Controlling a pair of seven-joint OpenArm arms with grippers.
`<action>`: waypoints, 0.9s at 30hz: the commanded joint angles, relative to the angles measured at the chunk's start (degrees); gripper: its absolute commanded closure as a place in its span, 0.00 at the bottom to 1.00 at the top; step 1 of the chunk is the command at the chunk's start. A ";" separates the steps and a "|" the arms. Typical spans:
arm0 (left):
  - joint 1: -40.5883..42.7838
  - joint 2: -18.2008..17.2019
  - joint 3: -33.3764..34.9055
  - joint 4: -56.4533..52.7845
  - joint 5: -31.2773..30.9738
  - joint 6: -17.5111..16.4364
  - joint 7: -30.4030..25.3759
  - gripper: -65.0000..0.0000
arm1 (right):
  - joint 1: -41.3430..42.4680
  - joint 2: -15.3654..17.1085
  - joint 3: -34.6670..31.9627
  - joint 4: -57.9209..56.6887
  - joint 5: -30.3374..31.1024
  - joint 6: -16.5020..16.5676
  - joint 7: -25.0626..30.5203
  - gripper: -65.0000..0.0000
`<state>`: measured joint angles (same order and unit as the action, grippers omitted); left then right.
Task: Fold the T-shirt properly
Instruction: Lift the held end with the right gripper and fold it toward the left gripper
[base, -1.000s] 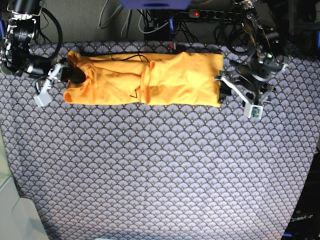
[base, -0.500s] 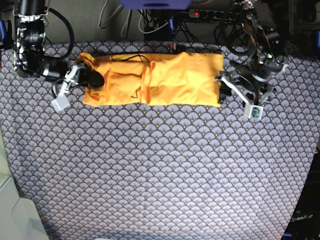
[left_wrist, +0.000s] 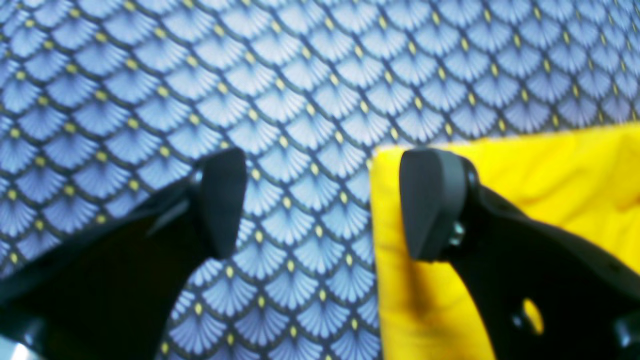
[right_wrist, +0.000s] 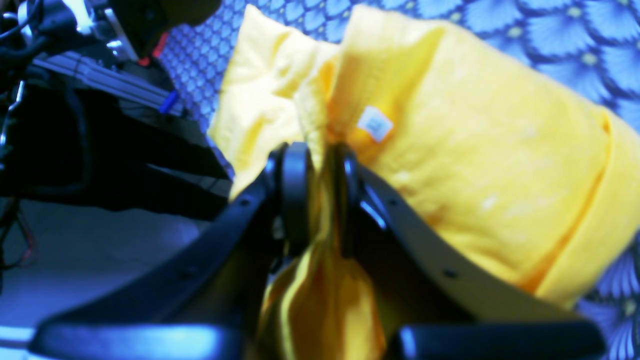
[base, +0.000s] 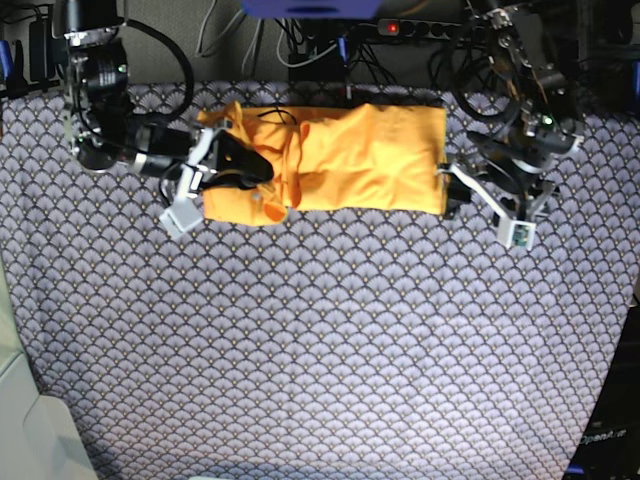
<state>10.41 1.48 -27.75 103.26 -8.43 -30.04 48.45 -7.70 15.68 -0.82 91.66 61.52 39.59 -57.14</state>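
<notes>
The orange-yellow T-shirt (base: 350, 157) lies as a long folded band at the back of the table. My right gripper (base: 260, 172) is shut on the shirt's left end and holds it bunched over the band. In the right wrist view the gripper (right_wrist: 320, 200) pinches the yellow fabric (right_wrist: 475, 165), and a small white label (right_wrist: 375, 124) shows just beyond it. My left gripper (base: 447, 190) is open at the shirt's right edge. In the left wrist view the gripper (left_wrist: 325, 200) straddles the shirt's corner (left_wrist: 550, 175), one finger over the fabric and one over the cloth.
A blue-grey scallop-patterned cloth (base: 320, 340) covers the table. Cables and a power strip (base: 400, 28) run along the back edge. A pale object (base: 25, 420) sits at the front left corner.
My right gripper has moved right with the shirt's left end in it, so the band is shorter. My left gripper has shifted slightly and stays open at the right edge.
</notes>
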 joint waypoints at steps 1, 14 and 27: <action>-0.96 -0.20 -0.96 1.13 -0.59 0.11 -0.93 0.29 | 0.80 0.19 -0.37 1.05 1.47 0.41 1.28 0.89; -1.23 -2.75 -5.35 0.78 -0.50 0.11 -0.93 0.28 | 5.64 -3.77 -10.13 0.87 1.21 0.41 1.89 0.89; -1.23 -5.30 -6.41 -5.81 -0.59 0.02 -1.54 0.28 | 8.98 -4.39 -10.92 0.43 1.21 0.41 0.13 0.88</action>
<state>9.69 -3.31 -34.06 96.31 -8.23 -29.82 47.99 0.43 10.96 -11.97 91.22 61.28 39.59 -58.30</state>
